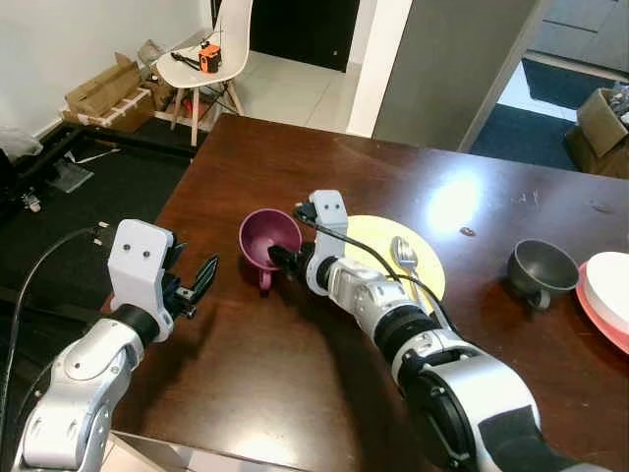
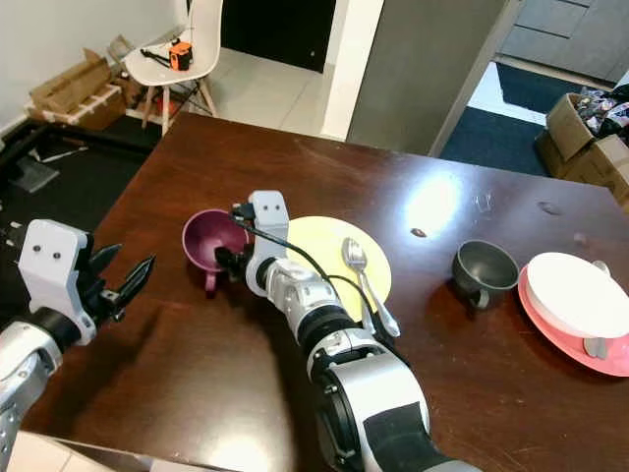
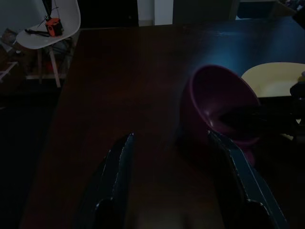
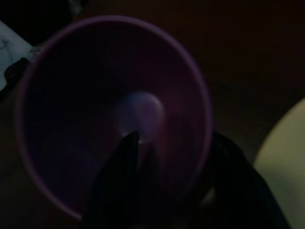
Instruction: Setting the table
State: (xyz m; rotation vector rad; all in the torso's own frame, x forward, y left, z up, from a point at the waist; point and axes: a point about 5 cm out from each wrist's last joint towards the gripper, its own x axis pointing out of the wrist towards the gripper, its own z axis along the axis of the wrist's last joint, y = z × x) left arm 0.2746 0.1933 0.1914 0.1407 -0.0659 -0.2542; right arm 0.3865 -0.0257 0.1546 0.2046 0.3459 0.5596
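The maroon cup (image 1: 267,239) sits on the dark wooden desk (image 1: 295,364), just left of the yellow plate (image 1: 425,258), and the right gripper (image 1: 280,259) is at its near rim. In the right wrist view one black finger (image 4: 125,157) lies inside the bowl of the cup, close to its pale bottom, while the other runs down outside the wall, so the rim sits between the two fingers; they appear open around that wall. The right arm (image 1: 413,344) reaches forward and to the left across the desk, passing over the near edge of the yellow plate, with its wrist low and close to the desktop. The cup is a wide, rounded maroon piece with a small handle on its near side; it looks tipped a little toward the gripper. A metal spoon (image 1: 406,258) lies on the yellow plate. The left gripper (image 1: 201,278) hovers over the near left part of the desk, well apart from the cup, its fingers spread apart with nothing between them. Farther right stand a grey cup (image 1: 541,270) and a pink plate (image 2: 590,344) carrying a white dish (image 2: 572,293).
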